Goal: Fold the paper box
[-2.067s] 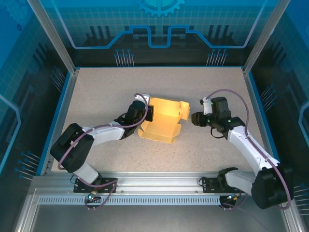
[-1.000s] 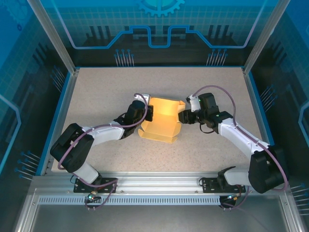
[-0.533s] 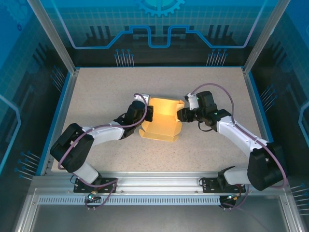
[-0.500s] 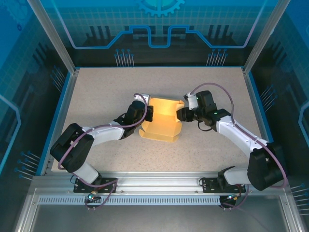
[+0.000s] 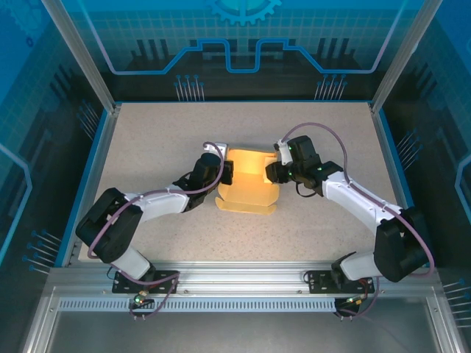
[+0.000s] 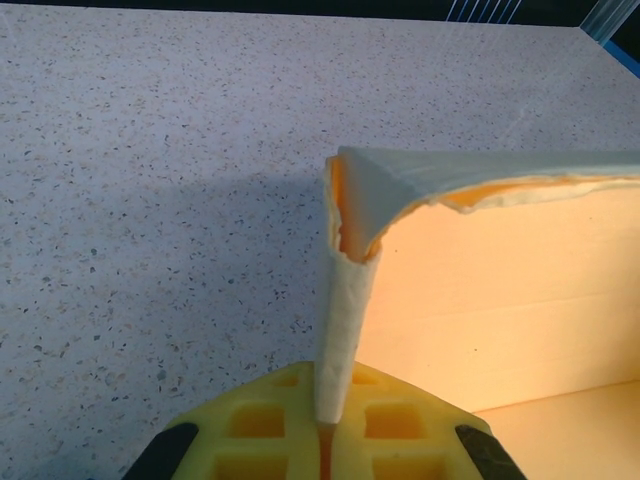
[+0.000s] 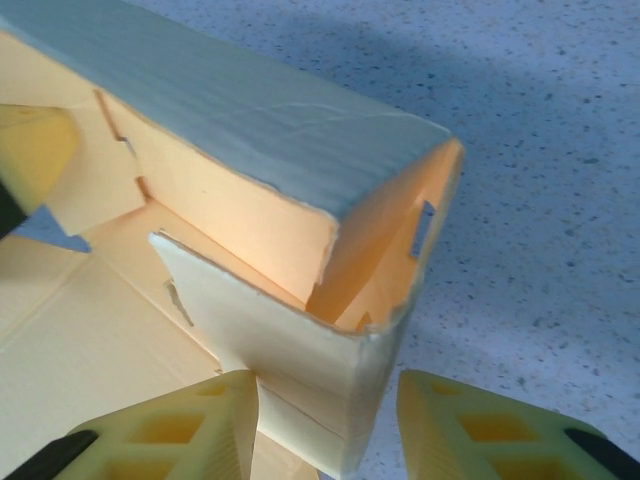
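Left end effector, on the black and white arm reaching in from the near left, has its yellow waffle-patterned pads closed together on a thin upright edge of the pale yellow thin-card paper box, so it is pinching the card at the box's left side. In the left wrist view that pinched wall of the box stands upright and bends over at the top into a flap running to the right. Right end effector, reaching in from the near right, sits at the box's far right corner; in its wrist view it is part-open, its two yellow fingers astride the folded corner of the box, one finger against the wall. It is not squeezing the card. The half-folded box lies near the middle of the speckled beige table, between the two arms, its inside facing up.
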Motion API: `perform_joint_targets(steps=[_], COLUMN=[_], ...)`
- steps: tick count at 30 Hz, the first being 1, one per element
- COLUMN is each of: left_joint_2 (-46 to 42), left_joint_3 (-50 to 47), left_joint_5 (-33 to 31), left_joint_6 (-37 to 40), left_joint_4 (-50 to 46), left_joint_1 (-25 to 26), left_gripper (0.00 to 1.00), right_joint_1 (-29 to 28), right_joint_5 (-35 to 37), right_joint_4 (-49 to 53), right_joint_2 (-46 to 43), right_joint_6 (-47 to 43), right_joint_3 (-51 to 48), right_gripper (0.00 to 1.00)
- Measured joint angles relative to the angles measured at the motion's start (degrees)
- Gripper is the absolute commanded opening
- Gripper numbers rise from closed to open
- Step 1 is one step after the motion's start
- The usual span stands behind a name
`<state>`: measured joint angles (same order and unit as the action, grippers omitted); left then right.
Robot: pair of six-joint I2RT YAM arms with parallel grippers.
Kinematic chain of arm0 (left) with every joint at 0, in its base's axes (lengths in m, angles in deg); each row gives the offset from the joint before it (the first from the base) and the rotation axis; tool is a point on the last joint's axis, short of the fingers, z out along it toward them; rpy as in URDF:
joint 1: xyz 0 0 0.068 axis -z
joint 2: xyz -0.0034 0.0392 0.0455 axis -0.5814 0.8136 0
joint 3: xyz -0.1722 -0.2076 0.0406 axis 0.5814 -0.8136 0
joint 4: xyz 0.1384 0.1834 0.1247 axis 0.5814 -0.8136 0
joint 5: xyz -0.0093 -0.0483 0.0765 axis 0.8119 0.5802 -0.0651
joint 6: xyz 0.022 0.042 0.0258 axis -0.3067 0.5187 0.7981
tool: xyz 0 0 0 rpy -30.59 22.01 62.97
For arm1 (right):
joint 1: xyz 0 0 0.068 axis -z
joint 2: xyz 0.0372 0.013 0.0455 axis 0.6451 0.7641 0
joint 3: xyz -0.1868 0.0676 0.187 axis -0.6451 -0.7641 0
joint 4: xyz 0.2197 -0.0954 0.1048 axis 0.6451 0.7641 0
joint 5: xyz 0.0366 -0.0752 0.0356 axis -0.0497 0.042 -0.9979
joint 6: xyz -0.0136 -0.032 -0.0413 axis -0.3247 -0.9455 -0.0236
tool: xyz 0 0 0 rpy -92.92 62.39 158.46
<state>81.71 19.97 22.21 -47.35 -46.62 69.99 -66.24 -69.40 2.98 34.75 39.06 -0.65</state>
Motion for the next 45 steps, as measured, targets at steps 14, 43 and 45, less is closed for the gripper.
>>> perform_joint_targets(steps=[14,43,45], left_joint_2=[-0.11,-0.63,-0.63], left_joint_3=[-0.31,-0.31,-0.31], left_joint_5=[0.46,0.81,1.01], left_joint_6=[0.02,0.04,0.04], left_joint_4=[0.0,-0.2,-0.17], left_joint_1=[0.0,0.02,0.02], left_gripper=[0.0,0.0,0.0], right_joint_1=[-0.04,-3.96,-4.5], right_joint_5=[-1.75,11.54,13.42], right_joint_4=[-1.42,-2.19,-1.51], right_joint_2=[-1.86,2.99,2.99], right_joint_6=[-0.63,3.61,3.72], right_joint_3=[-2.86,-0.74,-0.52], right_gripper=[0.44,0.37,0.33])
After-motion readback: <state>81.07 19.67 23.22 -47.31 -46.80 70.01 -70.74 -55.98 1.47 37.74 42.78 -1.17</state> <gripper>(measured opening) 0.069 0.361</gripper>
